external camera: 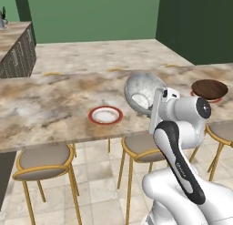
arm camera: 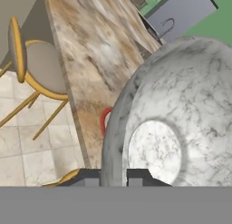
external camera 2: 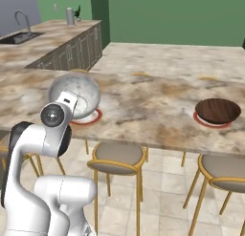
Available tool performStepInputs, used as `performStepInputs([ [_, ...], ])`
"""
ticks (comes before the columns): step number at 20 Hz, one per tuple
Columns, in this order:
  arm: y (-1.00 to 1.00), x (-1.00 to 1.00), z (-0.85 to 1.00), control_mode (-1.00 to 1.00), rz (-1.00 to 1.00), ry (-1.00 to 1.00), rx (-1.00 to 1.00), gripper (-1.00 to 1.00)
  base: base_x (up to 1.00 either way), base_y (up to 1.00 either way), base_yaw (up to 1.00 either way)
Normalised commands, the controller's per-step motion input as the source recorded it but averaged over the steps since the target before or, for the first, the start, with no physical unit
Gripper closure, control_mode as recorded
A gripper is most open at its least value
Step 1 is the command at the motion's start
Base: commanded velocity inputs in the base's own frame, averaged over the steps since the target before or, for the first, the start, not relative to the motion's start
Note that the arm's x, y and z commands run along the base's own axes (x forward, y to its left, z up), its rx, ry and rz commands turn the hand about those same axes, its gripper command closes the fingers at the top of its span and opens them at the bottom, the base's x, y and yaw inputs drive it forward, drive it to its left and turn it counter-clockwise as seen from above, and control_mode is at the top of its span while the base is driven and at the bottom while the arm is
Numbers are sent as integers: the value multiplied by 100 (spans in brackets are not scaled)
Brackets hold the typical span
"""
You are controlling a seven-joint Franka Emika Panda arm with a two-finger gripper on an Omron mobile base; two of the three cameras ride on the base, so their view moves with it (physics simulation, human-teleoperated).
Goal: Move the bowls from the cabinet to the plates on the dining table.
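Note:
My gripper (arm camera: 113,177) is shut on the rim of the pale marbled bowl (external camera: 144,93), which hangs tipped on edge above the dining table (external camera: 54,99). In the hand view its hollow faces me. A red-rimmed plate (external camera: 105,115) lies bare on the table just left of the bowl in the left base view. From the right base view the bowl (external camera 2: 75,93) hangs over that plate (external camera 2: 91,117). The dark brown bowl (external camera 2: 217,110) sits on the other plate (external camera 2: 210,123) farther right. The cabinet is under the counter at the back left.
Yellow-legged stools (external camera: 43,158) (external camera 2: 117,156) stand along the table's near side, under its edge. A counter with a sink (external camera 2: 19,37) runs at the back left. A green wall closes off the far side.

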Motion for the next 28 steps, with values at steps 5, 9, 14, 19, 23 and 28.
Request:
performStepInputs([
  [5, 0, 0, 0, 100, 0, 0, 0, 100, 45, 0, 0],
  [9, 0, 0, 0, 100, 0, 0, 0, 100, 9, 1, 0],
  [14, 0, 0, 0, 100, 0, 0, 0, 100, 0, 0, 0],
  [19, 0, 0, 0, 100, 0, 0, 0, 100, 2, 0, 0],
  [23, 0, 9, -6, -100, 0, 0, 0, 100, 5, 0, 0],
  [28, 0, 43, -4, -100, 0, 8, 3, 100, 0, 0, 0],
])
